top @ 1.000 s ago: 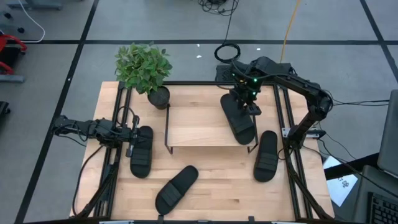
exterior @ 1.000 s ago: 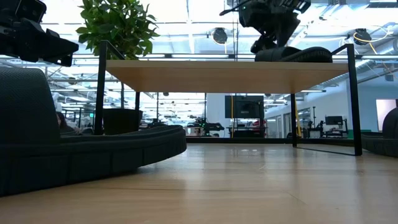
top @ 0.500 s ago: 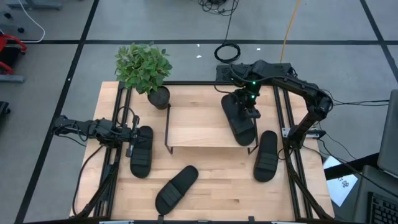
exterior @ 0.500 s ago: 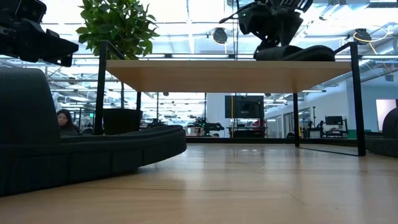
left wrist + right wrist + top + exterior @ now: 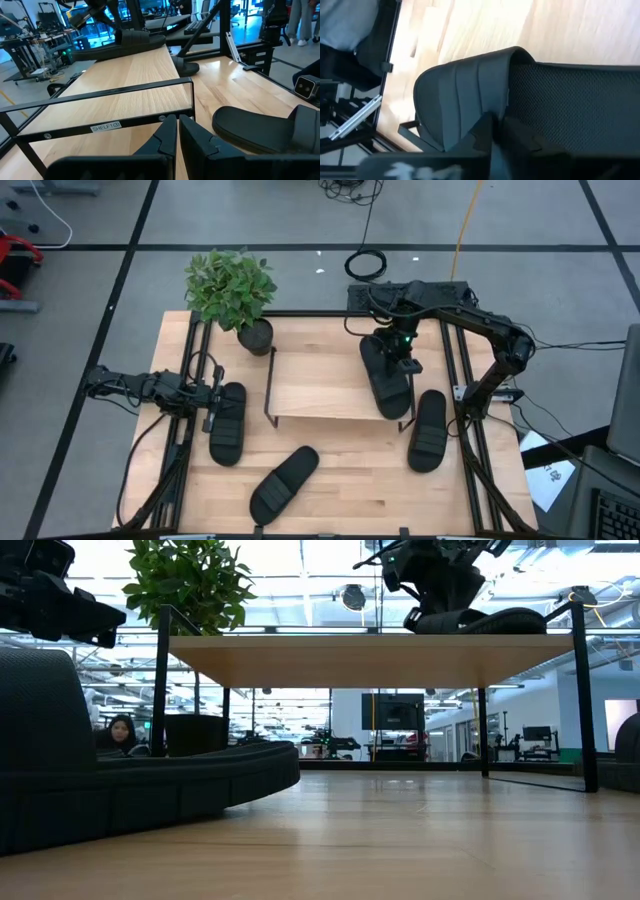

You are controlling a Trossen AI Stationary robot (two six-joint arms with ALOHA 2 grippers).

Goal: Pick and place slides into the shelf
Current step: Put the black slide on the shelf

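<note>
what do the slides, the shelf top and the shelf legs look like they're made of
Slides, e.g. the one on the shelf: matte black, probably moulded foam or rubber; the right wrist view shows a ribbed strap and a fine dotted footbed texture.
Shelf top: pale wood with visible grain, satin look; solid or veneer is unclear.
Shelf legs: thin black rods, likely painted metal.
</note>
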